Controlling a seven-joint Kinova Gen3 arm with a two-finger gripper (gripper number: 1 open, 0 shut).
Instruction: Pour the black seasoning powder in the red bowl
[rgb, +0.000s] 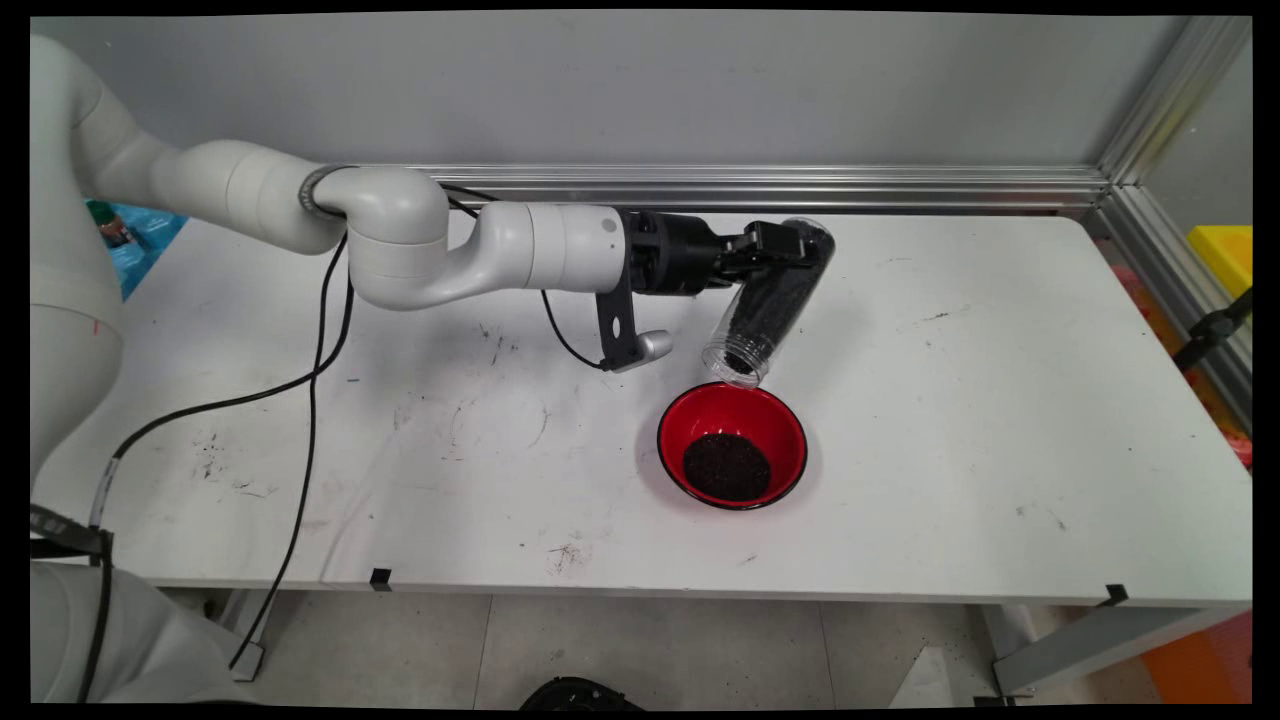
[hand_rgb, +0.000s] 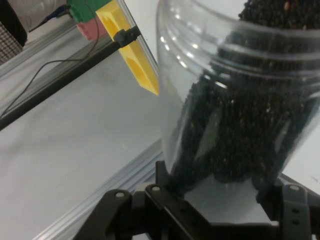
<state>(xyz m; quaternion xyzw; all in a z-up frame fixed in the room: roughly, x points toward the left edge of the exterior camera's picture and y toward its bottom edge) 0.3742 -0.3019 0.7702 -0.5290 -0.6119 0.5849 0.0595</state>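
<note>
The main view shows the gripper (rgb: 785, 248) with fingers clamped on a clear jar (rgb: 770, 300) of dark grains, tilted mouth-down above the red bowl (rgb: 732, 445) on the tabletop (rgb: 1000, 420), while the hand view shows the jar (hand_rgb: 240, 110) and fingers (hand_rgb: 160, 182) with other things behind them.

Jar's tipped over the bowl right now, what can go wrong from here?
1. The jar mouth sits over the bowl's far rim, not its middle, so black grains may land on the table.
2. The end effector grips the jar near its base only; the smooth, tilted plastic could slip or twist.
3. The jar is still mostly full, so a steeper tilt may dump it in a rush.
</note>
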